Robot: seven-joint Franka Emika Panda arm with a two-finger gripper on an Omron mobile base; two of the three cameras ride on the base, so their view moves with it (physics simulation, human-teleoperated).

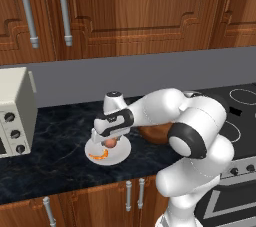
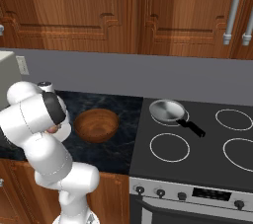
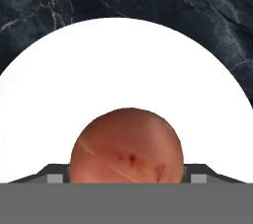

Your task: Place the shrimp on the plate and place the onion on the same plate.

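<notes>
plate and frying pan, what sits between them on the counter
The brown wooden bowl sits between the plate and the frying pan, seen in the right base view.

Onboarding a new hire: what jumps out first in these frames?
The white arm bent low over the dark counter, its hand right above the plate with the onion between its fingers. The orange shrimp already lies on the plate's front. To the right sit a wooden bowl and a pan on the stove.
</notes>
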